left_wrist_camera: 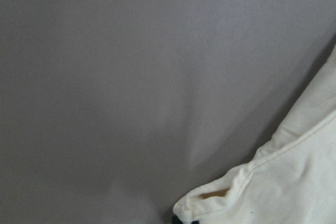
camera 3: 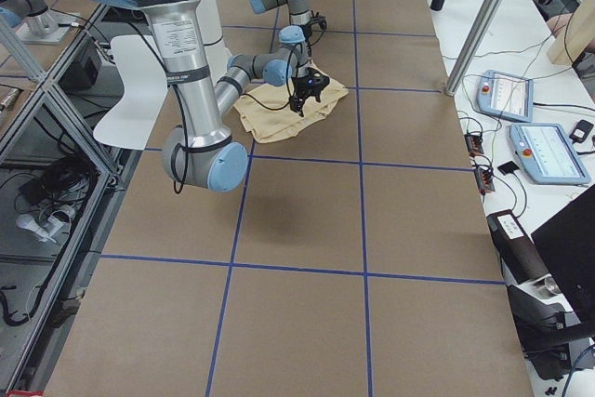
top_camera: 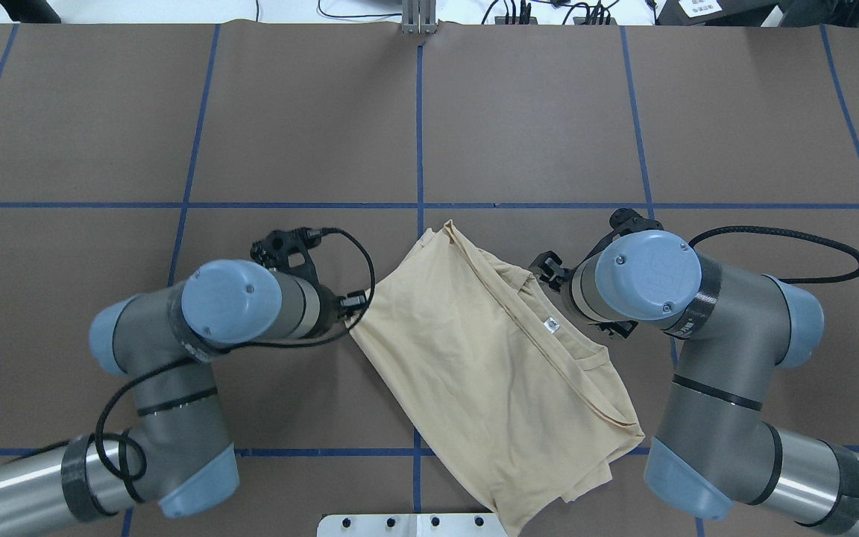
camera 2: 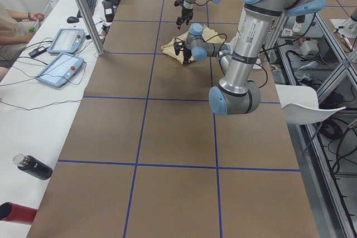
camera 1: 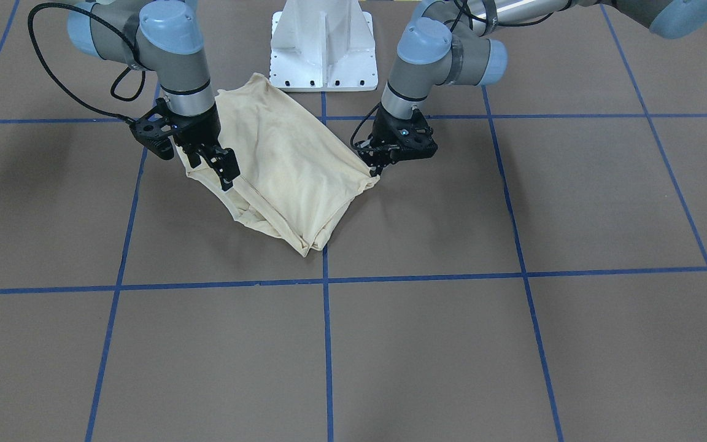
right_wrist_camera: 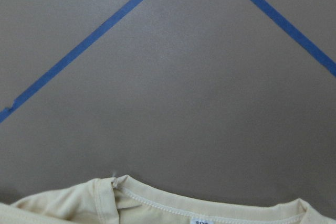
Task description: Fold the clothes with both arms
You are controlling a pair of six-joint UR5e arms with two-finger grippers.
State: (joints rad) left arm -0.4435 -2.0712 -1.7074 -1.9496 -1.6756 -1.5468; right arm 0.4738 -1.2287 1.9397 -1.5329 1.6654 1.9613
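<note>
The pale cream-yellow T-shirt (top_camera: 467,373) lies folded into a rough oblong on the brown table (top_camera: 310,112), just in front of the white pedestal (camera 1: 324,49) and between the two grippers. The only writing on it is on a small white neck tag (top_camera: 549,323), and that print is too small to read. A few cut-off characters show at the bottom edge of the right wrist view. In the overhead view the long axis runs diagonally, from a narrow far end beside the centre blue tape line (top_camera: 419,149) towards the robot's near right. The collar (right_wrist_camera: 157,203) and tag lie along the long edge on the robot's right side. The left gripper (camera 1: 377,164) is low at the opposite edge, its fingers pinched together on a drawn-out corner of the fabric. The right gripper (camera 1: 215,162) stands over the collar-side edge, and its fingers look parted with cloth showing between them. Stickers on the arm tubes carry print too fine to make out.
</note>
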